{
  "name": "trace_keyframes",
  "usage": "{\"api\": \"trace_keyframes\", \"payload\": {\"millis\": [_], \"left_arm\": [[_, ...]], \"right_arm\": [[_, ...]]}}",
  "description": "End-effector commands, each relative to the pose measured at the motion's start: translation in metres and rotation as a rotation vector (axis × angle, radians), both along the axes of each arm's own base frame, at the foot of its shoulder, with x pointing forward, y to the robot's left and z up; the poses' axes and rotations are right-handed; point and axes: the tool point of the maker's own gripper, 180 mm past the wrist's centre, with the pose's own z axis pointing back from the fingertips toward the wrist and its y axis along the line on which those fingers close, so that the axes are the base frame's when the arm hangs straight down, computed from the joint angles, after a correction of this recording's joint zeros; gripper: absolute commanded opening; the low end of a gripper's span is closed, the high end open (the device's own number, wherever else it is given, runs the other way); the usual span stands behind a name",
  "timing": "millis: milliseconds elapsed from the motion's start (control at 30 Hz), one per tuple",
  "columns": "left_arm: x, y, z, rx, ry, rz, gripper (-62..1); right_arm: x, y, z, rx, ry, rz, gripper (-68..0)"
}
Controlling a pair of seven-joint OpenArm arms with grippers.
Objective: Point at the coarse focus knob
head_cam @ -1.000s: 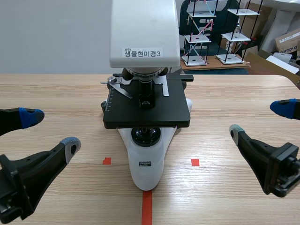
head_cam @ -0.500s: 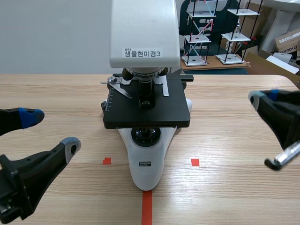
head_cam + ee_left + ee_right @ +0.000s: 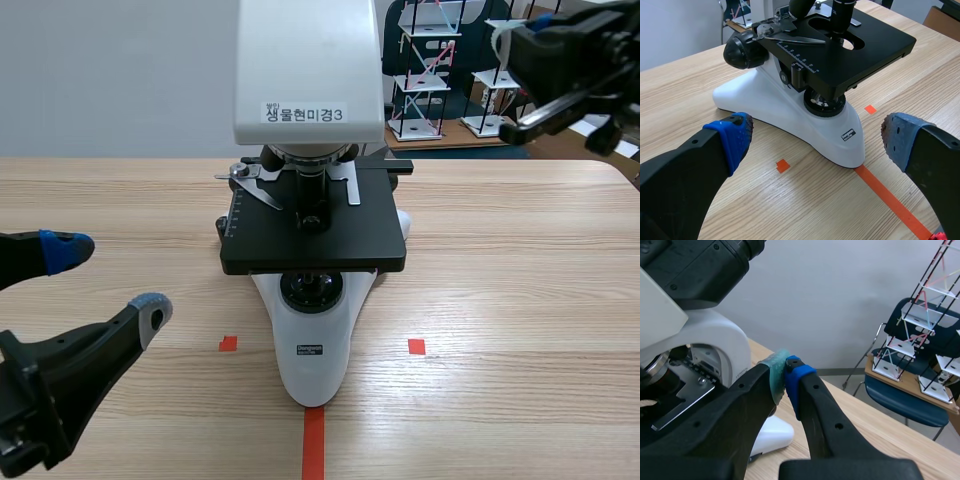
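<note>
Standing at the middle of the wooden table (image 3: 520, 300), the white microscope (image 3: 315, 335) has its base's front end toward the robot. Its black stage (image 3: 340, 235) sits level above the base, and a printed label (image 3: 304, 113) ending in 3 is on its head. The coarse focus knob (image 3: 742, 50) is a black ribbed knob low on the side of the microscope's arm, behind and below the stage. The left wrist view shows it clearly, ahead of the left gripper (image 3: 108, 280), and nothing touches it.

The left gripper hangs low at the near left, well apart from the microscope. Its 2 fingers are spread wide with nothing between them, and 1 pad (image 3: 737, 132) is blue. In its own view the microscope's base lies ahead between the spread fingers, with its front end at an orange-red tape line (image 3: 885, 192).

The right gripper (image 3: 515, 35) is raised high at the far right, above the table and well apart from the knob. Its 2 fingers are pressed together on nothing. In the right wrist view the grey-green pad (image 3: 774, 375) and the blue pad (image 3: 797, 372) meet, with the tips directed past the microscope's curved white arm (image 3: 715, 345). No knob can be made out in that view.

Behind the table stand shelf models (image 3: 430, 70) of white plates and thin rods, and a blue chair (image 3: 900, 400).
</note>
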Motion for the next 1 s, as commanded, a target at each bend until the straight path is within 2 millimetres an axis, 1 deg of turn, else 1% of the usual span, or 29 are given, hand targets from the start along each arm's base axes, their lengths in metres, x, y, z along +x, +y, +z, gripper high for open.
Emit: {"api": "trace_keyframes", "payload": {"millis": [0,267,433,533,667,967], "left_arm": [[0.001,-0.002,0.008,-0.018,-0.022,0.0,-6.7],[0.001,-0.002,0.008,-0.019,-0.023,0.0,-6.7],[0.001,-0.002,0.009,-0.019,-0.026,0.0,-6.7],[0.001,-0.002,0.009,-0.019,-0.026,0.0,-6.7],[0.001,-0.002,0.009,-0.019,-0.026,0.0,-6.7],[0.002,-0.002,0.01,-0.021,-0.028,0.0,-6.7]], "right_arm": [[0.009,0.0,0.002,0.017,0.006,-0.001,-67.7],[0.049,0.02,-0.023,0.006,0.149,0.005,-67.7],[0.066,0.029,-0.036,0.009,0.279,0.022,-67.7],[0.071,0.033,-0.04,0.013,0.352,0.036,-67.7],[0.071,0.036,-0.045,0.021,0.441,0.06,-67.7],[0.07,0.037,-0.048,0.025,0.467,0.065,-67.7]]}}
